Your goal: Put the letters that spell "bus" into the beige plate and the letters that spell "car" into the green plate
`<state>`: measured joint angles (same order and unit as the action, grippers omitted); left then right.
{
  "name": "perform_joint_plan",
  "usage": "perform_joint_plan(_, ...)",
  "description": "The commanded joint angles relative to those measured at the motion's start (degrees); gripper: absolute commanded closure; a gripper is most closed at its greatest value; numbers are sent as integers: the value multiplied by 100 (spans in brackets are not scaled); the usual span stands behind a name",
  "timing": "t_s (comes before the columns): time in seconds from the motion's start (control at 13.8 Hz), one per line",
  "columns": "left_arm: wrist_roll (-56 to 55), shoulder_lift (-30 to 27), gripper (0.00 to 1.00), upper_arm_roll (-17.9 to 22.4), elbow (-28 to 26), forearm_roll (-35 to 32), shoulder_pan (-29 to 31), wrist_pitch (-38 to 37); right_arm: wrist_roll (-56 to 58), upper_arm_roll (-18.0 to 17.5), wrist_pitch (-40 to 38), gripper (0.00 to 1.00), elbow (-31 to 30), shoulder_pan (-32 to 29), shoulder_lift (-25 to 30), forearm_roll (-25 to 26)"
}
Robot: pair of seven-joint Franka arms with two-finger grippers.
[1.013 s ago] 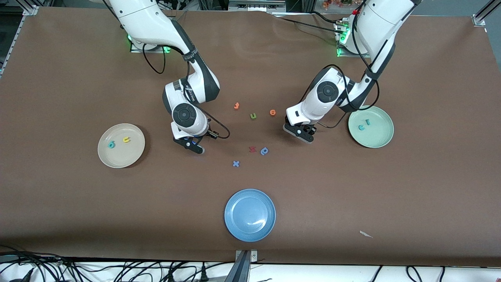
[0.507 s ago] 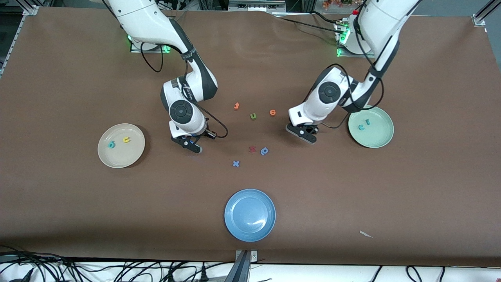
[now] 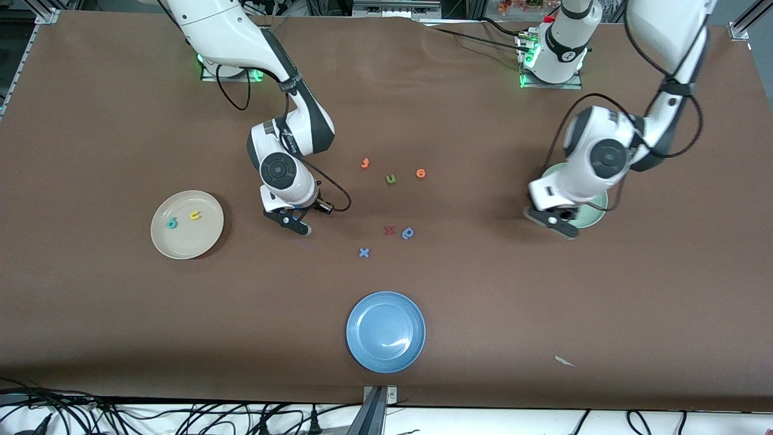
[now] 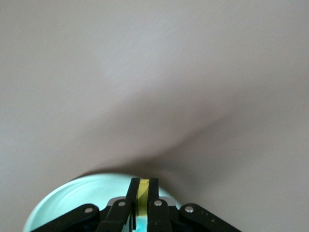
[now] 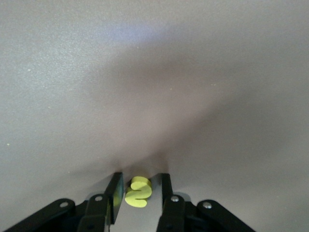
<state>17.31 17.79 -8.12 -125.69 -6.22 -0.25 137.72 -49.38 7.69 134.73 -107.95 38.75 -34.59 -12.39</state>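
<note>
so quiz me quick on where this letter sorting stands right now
1. True or false: the beige plate holds three letters.
2. Which plate is the left hand over? A blue, B green, C beige.
3. Fill in: the right hand, over bare table, is open around a yellow ___.

Key
1. False: only a teal b and a yellow u lie in it.
2. B: it is over the green plate, at the rim, shut on a yellow letter.
3. s: the yellow s sits between its fingers.
</note>
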Motion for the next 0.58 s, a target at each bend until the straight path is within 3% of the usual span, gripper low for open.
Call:
perform_joint_plan(0.0, 824, -118, 100, 424, -385, -116, 130, 0, 95, -83, 124, 62, -226, -16, 155, -219)
perform_joint_plan(0.22, 1108, -187, 100, 645, -588, -107, 182, -8, 104, -83, 124, 62, -226, -16, 155, -229)
perform_joint_plan(0.29, 1038, -188, 86, 645, -588, -107, 183, -26, 104, -83, 115, 62, -226, -16, 155, -229)
perform_joint_plan(0.36, 1020, -188, 23, 645, -588, -99, 174, -26, 122, -83, 115, 66, -226, -16, 155, -229)
perform_joint_plan(0.43, 1037, -197, 0, 636, -588, -90, 174, -35, 130, -83, 115, 73, -235, -16, 155, -229)
perform_joint_plan(0.51, 1029, -197, 0, 636, -588, -81, 174, -35, 139, -75, 106, 81, -226, -16, 155, -229)
